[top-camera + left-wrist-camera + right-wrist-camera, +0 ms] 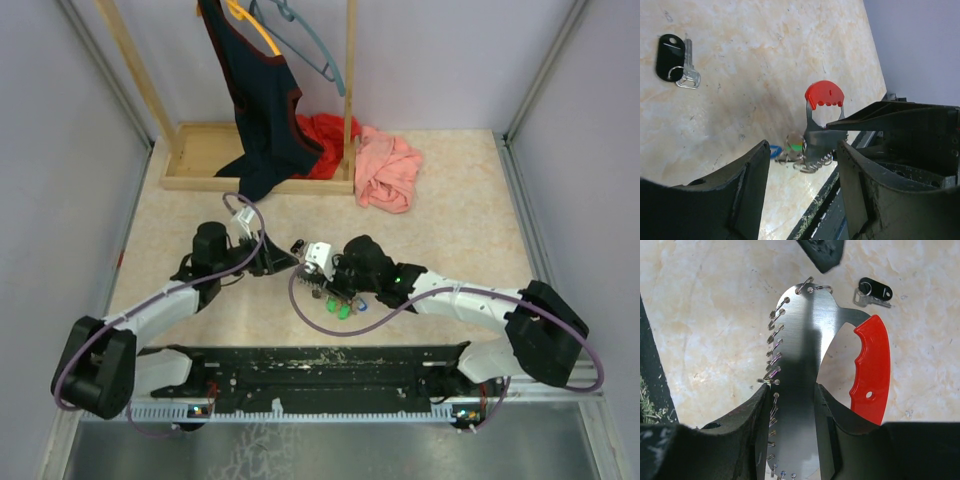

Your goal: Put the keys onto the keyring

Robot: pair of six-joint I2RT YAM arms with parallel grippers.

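The right end effector [795, 395] is clamped on the steel plate of the keyring [805, 335], held above the mid-tabletop [460, 200]. The left end effector [802, 150] faces it with jaws apart, not touching. The green and blue keys [342, 308] cluster at its lower edge. A dark-headed key [671, 57] lies flat, well apart.

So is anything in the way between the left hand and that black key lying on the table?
Nothing visible is. The black key lies on the bare table ahead of the open left hand. The keyring, gripped by the right hand, stands to one side of that line, not across it.
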